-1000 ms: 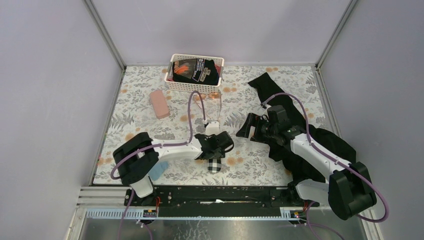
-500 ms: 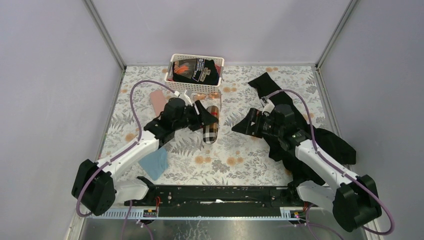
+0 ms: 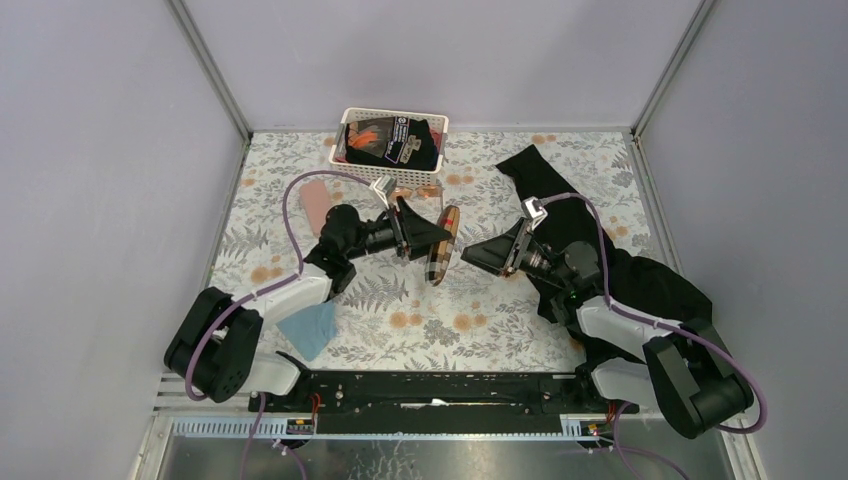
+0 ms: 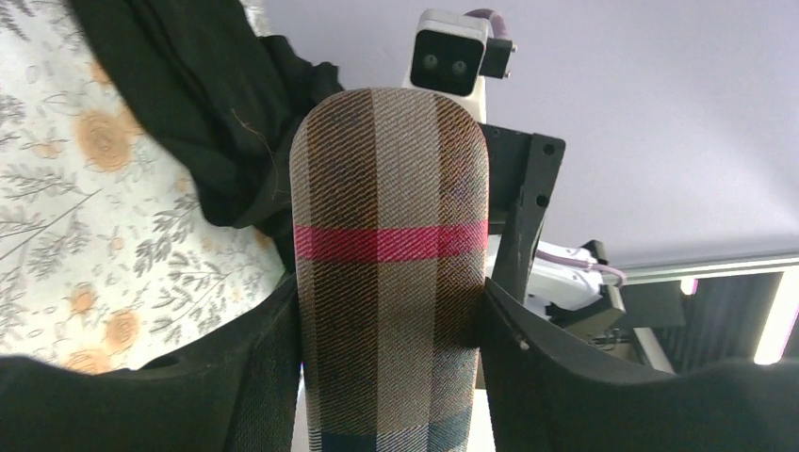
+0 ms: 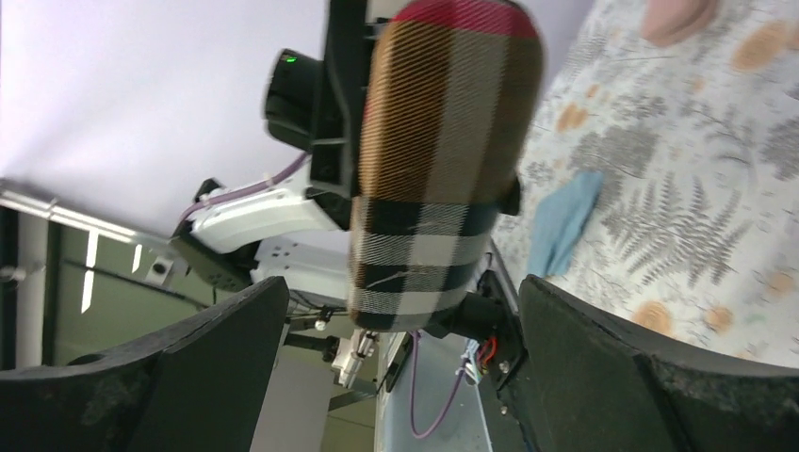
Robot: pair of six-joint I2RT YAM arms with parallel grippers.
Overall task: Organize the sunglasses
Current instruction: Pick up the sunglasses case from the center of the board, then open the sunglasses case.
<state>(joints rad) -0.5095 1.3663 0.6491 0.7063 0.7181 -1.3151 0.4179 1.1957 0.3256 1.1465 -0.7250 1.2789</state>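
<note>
The left arm has swung farther across and raised the plaid case (image 4: 391, 207) off the counter (image 3: 480, 320), tipping it on edge. The left pincer (image 3: 430, 238) grips the case by its middle. The right pincer (image 3: 475, 253) has turned to face the case with its jaws spread wide and holds nothing. The wire-framed sunglasses (image 3: 418, 190) with pinkish lenses lie on the counter just in front of the white basket (image 3: 345, 165), partly hidden behind the left arm.
</note>
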